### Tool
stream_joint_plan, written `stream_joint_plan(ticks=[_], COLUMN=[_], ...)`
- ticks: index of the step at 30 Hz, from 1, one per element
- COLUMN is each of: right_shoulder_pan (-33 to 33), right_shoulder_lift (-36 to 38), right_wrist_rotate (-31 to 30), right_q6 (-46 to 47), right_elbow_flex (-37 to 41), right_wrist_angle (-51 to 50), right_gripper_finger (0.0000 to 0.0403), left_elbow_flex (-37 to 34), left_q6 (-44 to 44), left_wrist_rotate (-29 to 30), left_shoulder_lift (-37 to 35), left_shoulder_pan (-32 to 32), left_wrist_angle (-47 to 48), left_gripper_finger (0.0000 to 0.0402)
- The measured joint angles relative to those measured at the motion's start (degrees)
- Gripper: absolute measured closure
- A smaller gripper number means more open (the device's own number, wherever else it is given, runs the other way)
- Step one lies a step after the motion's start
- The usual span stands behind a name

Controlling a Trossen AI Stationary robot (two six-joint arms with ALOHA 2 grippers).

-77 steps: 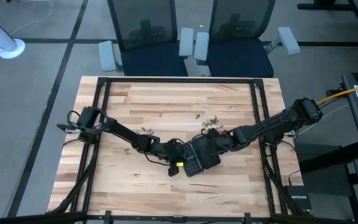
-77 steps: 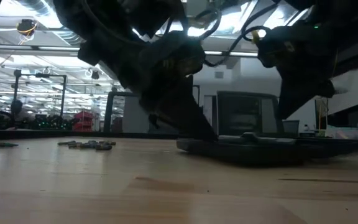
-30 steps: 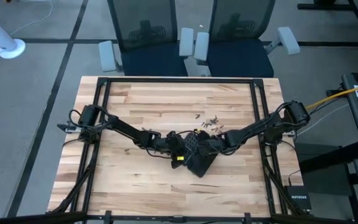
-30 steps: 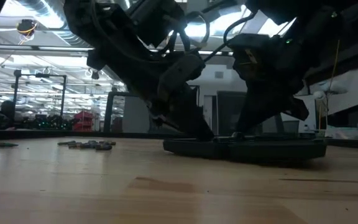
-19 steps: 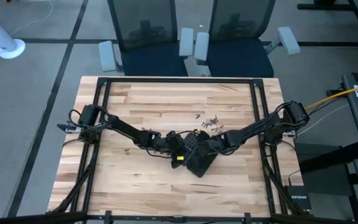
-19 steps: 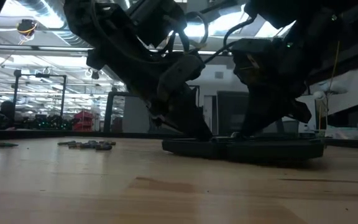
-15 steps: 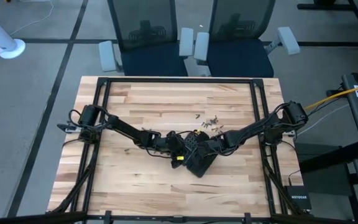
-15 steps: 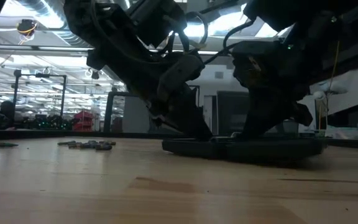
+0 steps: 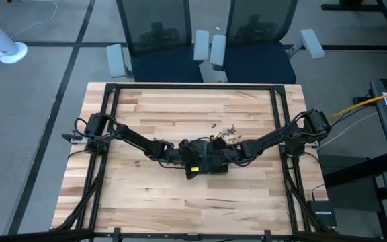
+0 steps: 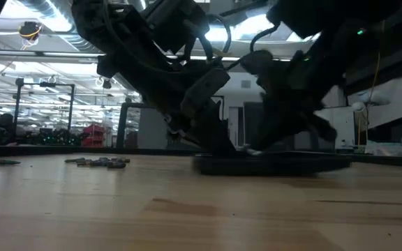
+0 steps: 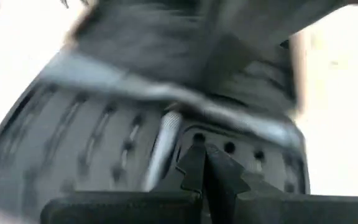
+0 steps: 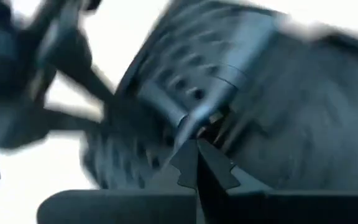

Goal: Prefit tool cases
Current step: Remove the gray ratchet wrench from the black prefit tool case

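Both grippers meet at the table's middle: the left gripper (image 9: 195, 159) and right gripper (image 9: 222, 156) have their fingers pressed together, tips down on the tool case (image 9: 210, 164), neither visibly pinching it. The case lies flat on the wooden table (image 9: 180, 202), with loose metal bits (image 9: 224, 133) scattered just behind it. Its hard, smooth plastic looks light and likely to skid under a push, so it is best pinned on one half and taken by the free edge opposite the hinge (image 11: 166, 134). The slotted grid (image 12: 188, 87) offers little purchase.
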State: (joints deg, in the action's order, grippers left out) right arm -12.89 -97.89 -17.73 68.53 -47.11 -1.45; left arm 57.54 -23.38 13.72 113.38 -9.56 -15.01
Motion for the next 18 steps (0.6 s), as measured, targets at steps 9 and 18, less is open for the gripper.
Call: stream_joint_plan(ticks=[9,18], right_shoulder_pan=[6.5,7.3], right_shoulder_lift=[-1.3,3.7], right_wrist_rotate=[0.9,3.7], right_q6=[-3.1,-8.1], right_elbow_flex=[-0.2,-0.2], right_wrist_angle=[17.7,1.9], right_gripper_finger=[0.0403,0.0403], left_elbow_flex=[0.0,0.0], left_q6=[-0.1,1.5], left_wrist_rotate=[0.9,1.0], left_shoulder_lift=[0.1,-1.2], left_shoulder_pan=[-0.9,-1.2], left_wrist_angle=[-0.4,1.1], left_gripper_finger=[0.0401,0.0401])
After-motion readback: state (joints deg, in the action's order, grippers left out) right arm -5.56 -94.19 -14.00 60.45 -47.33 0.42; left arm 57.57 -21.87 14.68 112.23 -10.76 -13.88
